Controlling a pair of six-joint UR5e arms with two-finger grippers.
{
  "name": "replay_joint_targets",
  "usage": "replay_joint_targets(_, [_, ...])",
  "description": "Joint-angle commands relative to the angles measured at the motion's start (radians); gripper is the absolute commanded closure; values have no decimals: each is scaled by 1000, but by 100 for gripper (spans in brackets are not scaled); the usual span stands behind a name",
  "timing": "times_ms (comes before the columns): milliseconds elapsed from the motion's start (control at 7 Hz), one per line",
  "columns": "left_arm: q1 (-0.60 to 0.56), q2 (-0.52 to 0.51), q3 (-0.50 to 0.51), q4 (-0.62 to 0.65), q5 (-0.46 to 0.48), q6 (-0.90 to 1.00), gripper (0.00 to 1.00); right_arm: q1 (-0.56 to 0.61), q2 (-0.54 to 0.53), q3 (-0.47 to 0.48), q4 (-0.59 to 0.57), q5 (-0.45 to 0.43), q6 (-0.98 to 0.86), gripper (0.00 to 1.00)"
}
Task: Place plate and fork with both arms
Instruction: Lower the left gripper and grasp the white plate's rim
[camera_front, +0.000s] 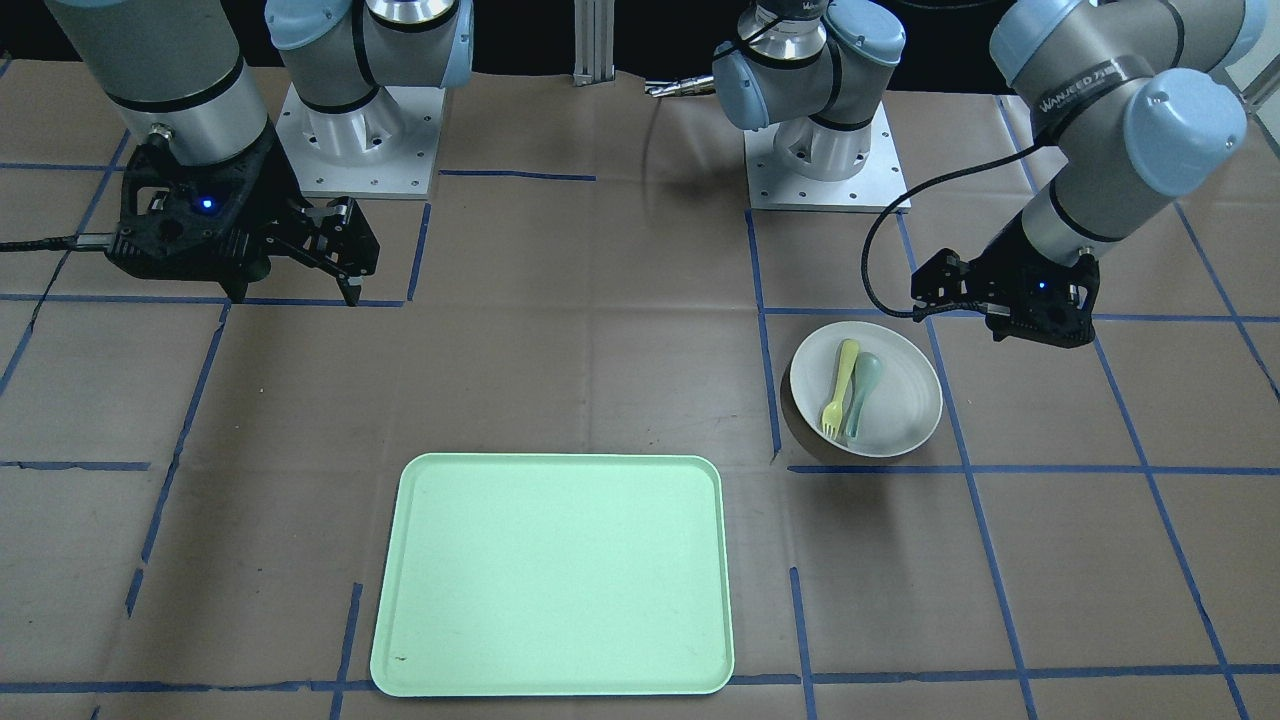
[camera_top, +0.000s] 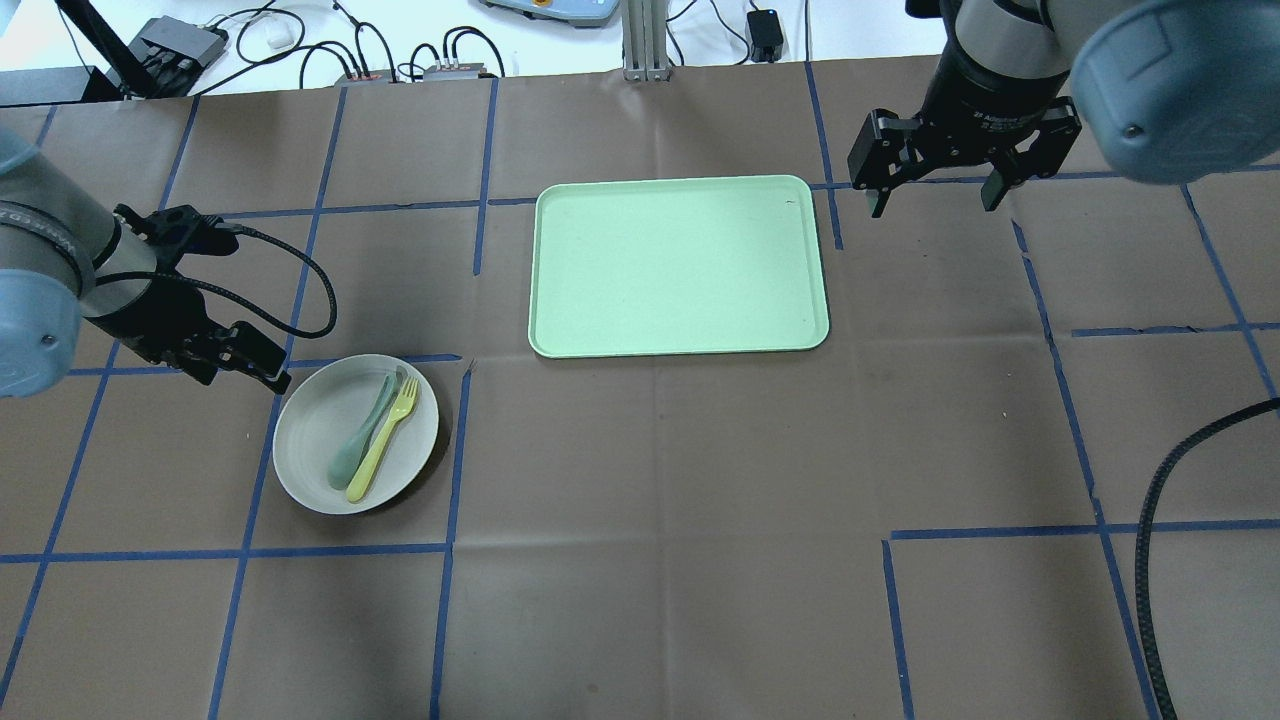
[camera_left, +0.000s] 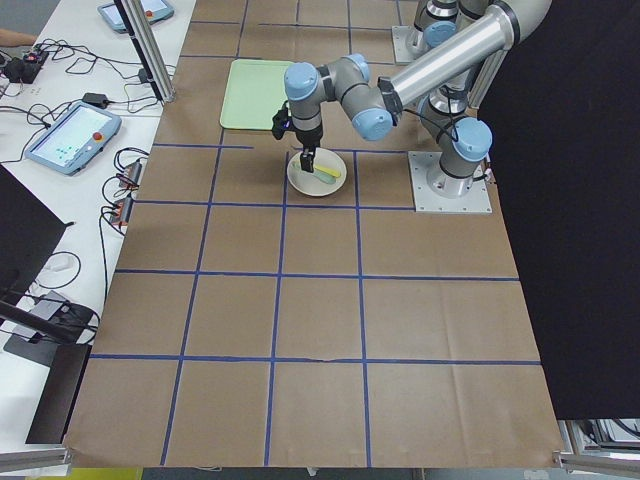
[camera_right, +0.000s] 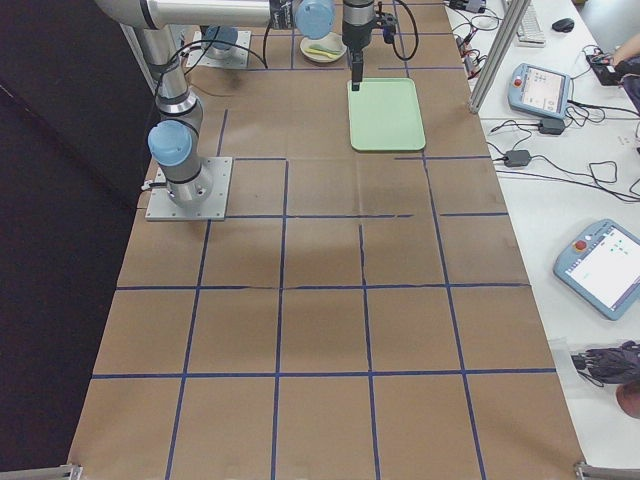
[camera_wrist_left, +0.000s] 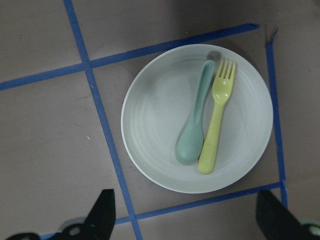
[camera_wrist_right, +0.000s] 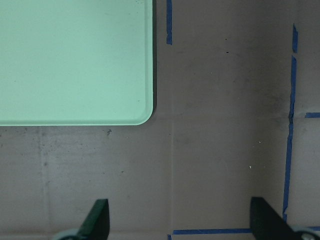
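The off-white plate (camera_front: 900, 400) sits on the brown table, on my left side, and also shows in the overhead view (camera_top: 310, 440) and the left wrist view (camera_wrist_left: 155, 125). On it lie the pale-yellow fork (camera_front: 838, 390) (camera_top: 383, 440) (camera_wrist_left: 216, 125) and a grey-green spoon (camera_front: 863, 395) (camera_wrist_left: 195, 125), side by side. My left gripper (camera_top: 245, 365) (camera_front: 930, 290) (camera_wrist_left: 185, 210) is open and empty, hovering just beside the plate's rim. My right gripper (camera_top: 932, 195) (camera_front: 348, 255) (camera_wrist_right: 180, 215) is open and empty, above bare table off a corner of the tray.
A rectangular mint-green tray (camera_top: 680, 265) (camera_front: 550, 575) (camera_wrist_right: 75, 60) lies at mid-table with nothing on it. Blue tape lines cross the brown paper cover. Both arm bases (camera_front: 825, 160) stand at the robot's edge. Cables and pendants lie past the far edge.
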Motion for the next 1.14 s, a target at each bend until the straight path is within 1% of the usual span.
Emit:
replay_joint_targets(0, [54,-122,-12,95,-80,121,1,0,0,0,-2,0,0,0])
replay_joint_targets(143, [68,-153,-15,96,-83,179,1,0,-2,0,-2,0,0,0])
replay_joint_targets(286, [87,-189,-18,121,-85,207,6,0,-2,0,-2,0,0,0])
replay_joint_targets(429, [91,-209,-19,129,-86,211,8,0,-2,0,-2,0,0,0])
replay_joint_targets(571, [93,-212,-21,129,-86,212,9,0,-3,0,-2,0,0,0])
replay_joint_targets(714, [93,-210,-44,132,-86,208,9,0,-2,0,-2,0,0,0])
replay_joint_targets(857, [93,-210,-53,138,-86,207,25,0,-2,0,-2,0,0,0])
replay_joint_targets(1000, [93,-210,-55,138,-86,204,50,0,-2,0,-2,0,0,0])
